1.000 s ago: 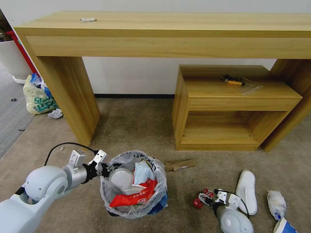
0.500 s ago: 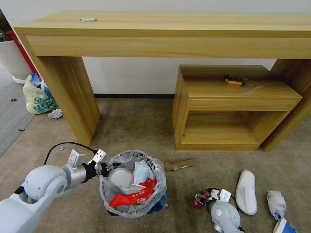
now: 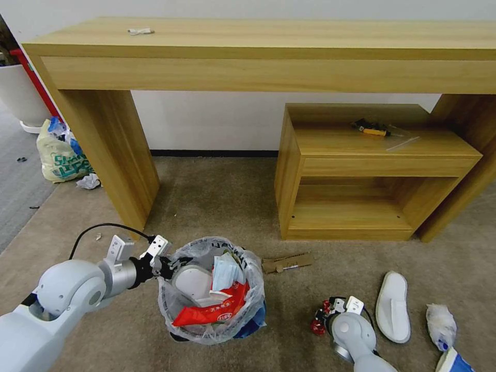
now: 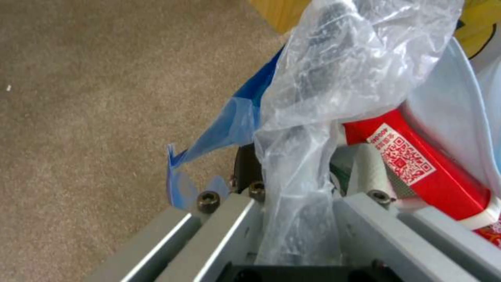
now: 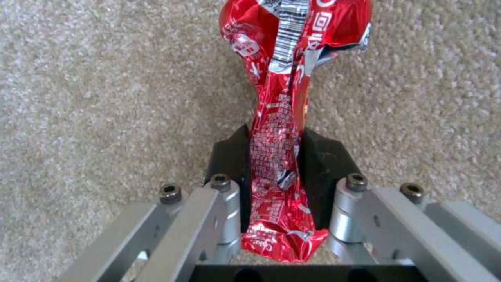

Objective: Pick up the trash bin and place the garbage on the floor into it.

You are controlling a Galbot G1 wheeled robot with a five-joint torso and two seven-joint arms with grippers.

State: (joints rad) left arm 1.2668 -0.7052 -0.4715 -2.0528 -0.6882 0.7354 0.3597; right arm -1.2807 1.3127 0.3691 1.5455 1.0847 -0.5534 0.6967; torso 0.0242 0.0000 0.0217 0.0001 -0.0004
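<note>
Both arms are smooth white-grey shells with rounded joints. Each end effector [image 3: 164,264] has silver metal linkages, dark screws, black pads [image 5: 318,164]; a black cable [image 3: 103,230] loops over the left wrist.

Beige-brown carpet [image 3: 217,201], crushed red can [image 5: 284,117] with white print and barcode, clear bag [image 4: 334,78], blue-edged bin [image 3: 253,315], white slipper [image 3: 393,306]

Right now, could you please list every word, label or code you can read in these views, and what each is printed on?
Nothing can be read for certain.
Crushed red can in the right hand: barcode and white print, too blurred.
Red packet in the trash bin: QR code, text too small.
Yellowish bag: green print, too small.
</note>
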